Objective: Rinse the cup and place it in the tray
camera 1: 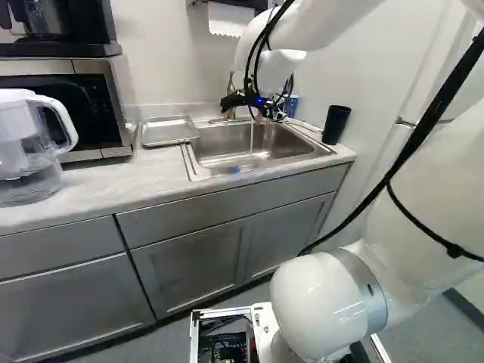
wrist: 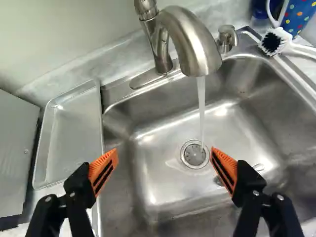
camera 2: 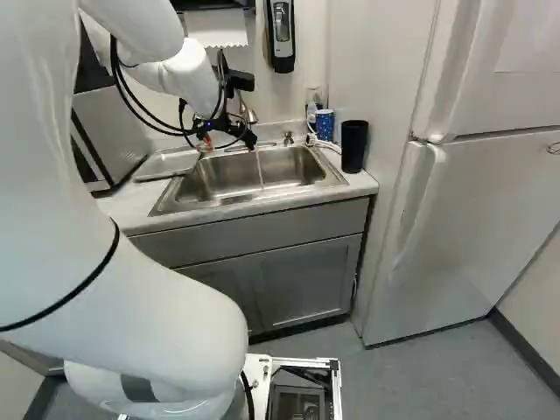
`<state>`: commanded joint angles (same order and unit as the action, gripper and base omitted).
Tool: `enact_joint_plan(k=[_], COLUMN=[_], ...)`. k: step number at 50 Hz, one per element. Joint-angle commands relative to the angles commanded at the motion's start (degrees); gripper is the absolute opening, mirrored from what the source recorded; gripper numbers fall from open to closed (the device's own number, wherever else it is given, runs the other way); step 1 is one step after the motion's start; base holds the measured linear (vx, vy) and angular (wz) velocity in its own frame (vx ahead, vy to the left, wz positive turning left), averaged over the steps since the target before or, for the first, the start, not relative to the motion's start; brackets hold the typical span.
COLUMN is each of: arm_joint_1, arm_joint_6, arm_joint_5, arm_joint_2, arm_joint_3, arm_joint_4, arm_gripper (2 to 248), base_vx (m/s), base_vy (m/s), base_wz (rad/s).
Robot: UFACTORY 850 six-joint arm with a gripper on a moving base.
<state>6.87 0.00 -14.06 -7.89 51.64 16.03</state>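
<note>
- White and bulky at the right of the left base view, my arm (camera 1: 423,181) stands closest; at the far side, a clear jug (camera 1: 30,155) with a white lid sits on the counter (camera 1: 144,178) before the microwave (camera 1: 91,110).
- Beyond, water runs into the metal sink (camera 1: 208,170), with the tray (camera 1: 168,131) just beside it; a black cup (camera 1: 336,125) stands upright across the sink from the tray.
- In the right base view, my gripper (camera 2: 229,144) hangs over the sink, and a blue dotted cup (camera 2: 325,125) stands upright near the black one; I cannot see inside either.
- In the wrist view, my fingers are spread wide, orange pads (wrist: 103,170) apart, gripping nothing.
- Ahead, the tap (wrist: 197,47) pours onto the drain (wrist: 195,154); a small dark thing (wrist: 218,181) lies near it, partly hidden.
- The tray's flat bottom shows; a brush (wrist: 282,42) rests at the sink's corner beside the dotted cup.
</note>
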Motion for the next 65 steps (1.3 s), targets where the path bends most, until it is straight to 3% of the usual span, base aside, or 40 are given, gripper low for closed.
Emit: enact_joint_plan(k=[43,65], arm_joint_1=[0.4,1.2], arm_joint_6=[0.0,0.0], arm_joint_5=[0.0,0.6], arm_joint_2=[-0.1,-0.6], arm_joint_3=[-0.1,-0.6], arm_joint_4=[11.4,15.5], arm_gripper=[247,247], base_vx=[0.000,0.000], base_vy=[0.000,0.000], base_wz=[0.000,0.000])
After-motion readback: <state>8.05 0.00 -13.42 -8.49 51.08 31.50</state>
